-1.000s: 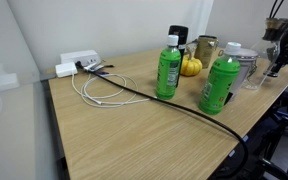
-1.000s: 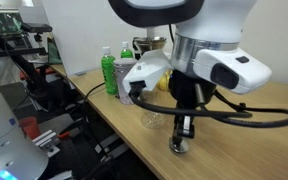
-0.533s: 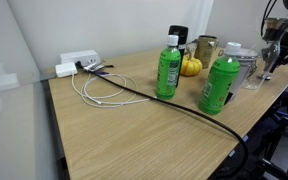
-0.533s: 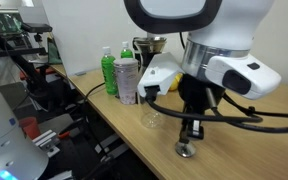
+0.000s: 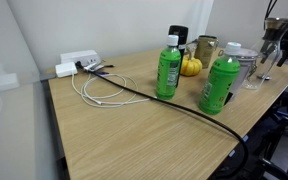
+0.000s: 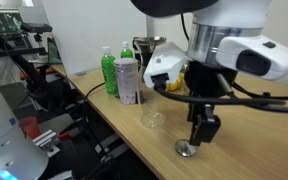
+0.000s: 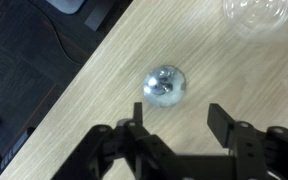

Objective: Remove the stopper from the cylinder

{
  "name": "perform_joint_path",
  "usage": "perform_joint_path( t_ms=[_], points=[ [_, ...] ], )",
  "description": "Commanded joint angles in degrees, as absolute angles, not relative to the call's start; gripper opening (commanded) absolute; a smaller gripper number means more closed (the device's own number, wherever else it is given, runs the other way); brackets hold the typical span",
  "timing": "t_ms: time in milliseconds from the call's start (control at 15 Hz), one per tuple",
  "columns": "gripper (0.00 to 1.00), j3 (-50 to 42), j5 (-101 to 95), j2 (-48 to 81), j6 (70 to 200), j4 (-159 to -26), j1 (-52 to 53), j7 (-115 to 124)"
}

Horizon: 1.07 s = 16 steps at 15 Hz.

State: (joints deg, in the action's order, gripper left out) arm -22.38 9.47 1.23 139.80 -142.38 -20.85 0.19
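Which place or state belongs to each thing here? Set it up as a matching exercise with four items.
Things:
1. stopper
2. gripper
3. green bottles
4. cylinder

Places or states:
A. clear glass, see-through
B. jaws open, holding nothing
C. upright, with white caps on
D. lying on the wooden table near its edge, apart from the jaws

Pairs: 1-D, 2-B, 3-C, 4-A

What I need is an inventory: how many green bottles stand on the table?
2. One green bottle stands near the middle of the table; the second green bottle stands farther right in that exterior view, near the edge. None appears hidden.
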Motion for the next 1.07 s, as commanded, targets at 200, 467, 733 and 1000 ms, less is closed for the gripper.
perform_joint_path(
  t_ms=[200, 467, 733, 1000],
  points=[
    [1.00, -21.84, 2.68, -13.82, 135.30, -143.82, -21.64, 2.51],
    [1.00, -20.16, 1.56, -21.73, 133.57, -142.37, -21.54, 2.45],
    [1.00, -18.71, 2.40, -28.40, 128.80, -141.52, -19.83, -0.27],
    [1.00, -17.68, 3.72, -35.78, 122.40, -141.49, -15.45, -6.57]
  ],
)
